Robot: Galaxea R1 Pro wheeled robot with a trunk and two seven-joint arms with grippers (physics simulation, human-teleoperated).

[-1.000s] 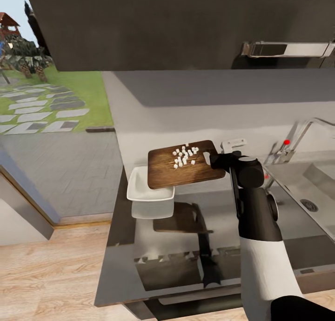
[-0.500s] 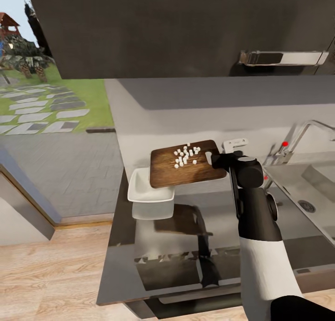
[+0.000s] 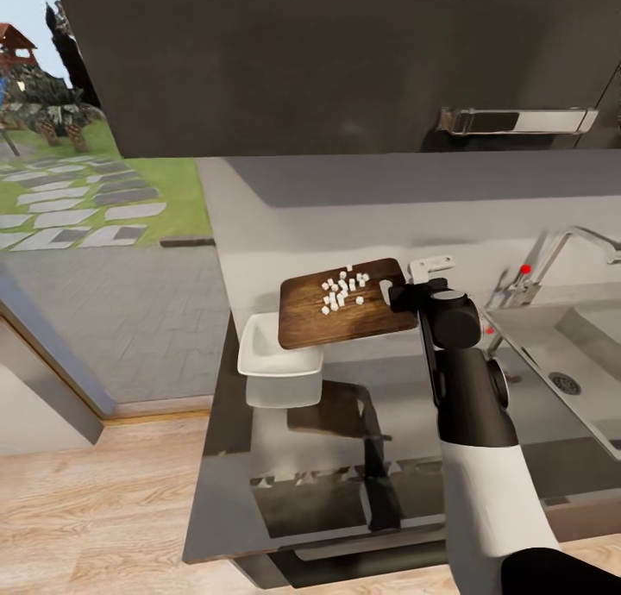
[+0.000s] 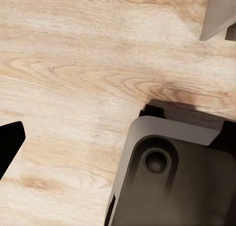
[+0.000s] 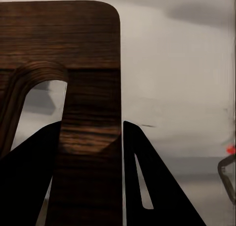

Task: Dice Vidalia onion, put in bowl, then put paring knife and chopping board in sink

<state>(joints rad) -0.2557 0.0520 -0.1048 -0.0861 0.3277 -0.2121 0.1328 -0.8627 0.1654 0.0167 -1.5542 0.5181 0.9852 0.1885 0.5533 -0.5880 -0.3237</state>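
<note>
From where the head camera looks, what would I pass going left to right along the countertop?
Bowl → chopping board carrying diced onion → right end effector gripping the board's handle end → faucet → sink.

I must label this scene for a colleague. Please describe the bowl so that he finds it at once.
Start at the grey countertop left of the sink. Near its back left corner sits the bowl, partly under the raised chopping board. It is the shallow white squarish dish beside the dark wood.
</note>
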